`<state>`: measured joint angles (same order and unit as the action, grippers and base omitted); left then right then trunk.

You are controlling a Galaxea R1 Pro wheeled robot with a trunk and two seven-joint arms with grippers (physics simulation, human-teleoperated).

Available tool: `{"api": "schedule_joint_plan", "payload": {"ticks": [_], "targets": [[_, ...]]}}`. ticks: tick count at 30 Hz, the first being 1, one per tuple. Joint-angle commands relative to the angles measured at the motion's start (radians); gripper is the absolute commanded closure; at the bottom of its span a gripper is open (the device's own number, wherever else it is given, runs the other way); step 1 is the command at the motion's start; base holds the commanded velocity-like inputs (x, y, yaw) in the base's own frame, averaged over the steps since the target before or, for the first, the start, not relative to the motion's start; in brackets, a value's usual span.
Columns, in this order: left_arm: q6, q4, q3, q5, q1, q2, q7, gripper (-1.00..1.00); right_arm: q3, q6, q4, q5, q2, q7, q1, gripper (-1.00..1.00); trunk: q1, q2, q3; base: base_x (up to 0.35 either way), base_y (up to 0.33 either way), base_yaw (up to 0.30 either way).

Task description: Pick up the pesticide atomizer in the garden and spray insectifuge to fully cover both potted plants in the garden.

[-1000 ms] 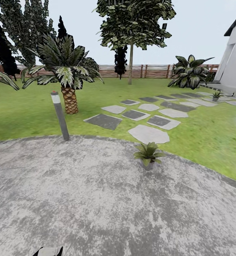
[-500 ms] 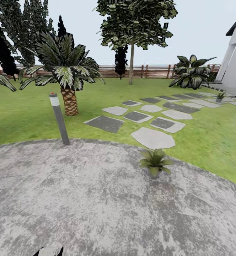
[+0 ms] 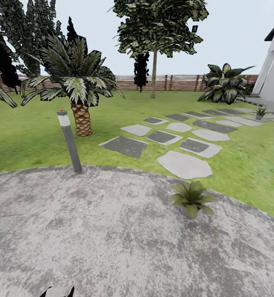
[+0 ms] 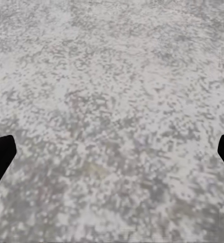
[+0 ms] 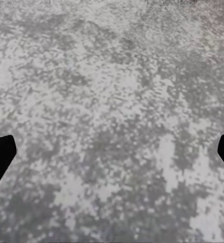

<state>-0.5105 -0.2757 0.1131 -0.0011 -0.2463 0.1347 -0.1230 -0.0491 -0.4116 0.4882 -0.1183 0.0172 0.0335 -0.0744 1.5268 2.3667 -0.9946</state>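
A: Left gripper (image 4: 112, 152)?
B: Jaws spread wide, dark fingertips (image 4: 0, 157) at the frame's two edges, nothing between them. Pointing down at the ground.
A: Right gripper (image 5: 112, 152)?
B: Same: wide apart, empty, facing down.
A: Head cam?
B: Just a sliver of robot body (image 3: 57, 291) at the bottom edge.

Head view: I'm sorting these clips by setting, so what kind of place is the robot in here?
A simulated outdoor garden or backyard. A green lawn crossed by flat grey stepping stones, a round grey paved patio with a small potted plant at its edge, and a brown slatted wooden fence behind.
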Motion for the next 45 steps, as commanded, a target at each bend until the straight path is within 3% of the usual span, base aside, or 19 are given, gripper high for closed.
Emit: {"api": "schedule_joint_plan", "payload": {"ticks": [1, 45], "targets": [[-0.002, 0.001, 0.008, 0.0, -0.001, -0.001, -0.009, -1.0, -0.003, -0.003, 0.0, -0.011, 0.0, 0.003, 0.0, -1.0, 0.0, 0.0, -0.001, 0.313, 0.192, 0.0], [0.0, 0.001, 0.007, 0.004, -0.001, -0.003, -0.004, -1.0, -0.003, -0.002, 0.0, -0.011, -0.001, 0.003, 0.0, -1.0, 0.0, 0.0, -0.001, 0.321, 0.127, 0.0]]}}
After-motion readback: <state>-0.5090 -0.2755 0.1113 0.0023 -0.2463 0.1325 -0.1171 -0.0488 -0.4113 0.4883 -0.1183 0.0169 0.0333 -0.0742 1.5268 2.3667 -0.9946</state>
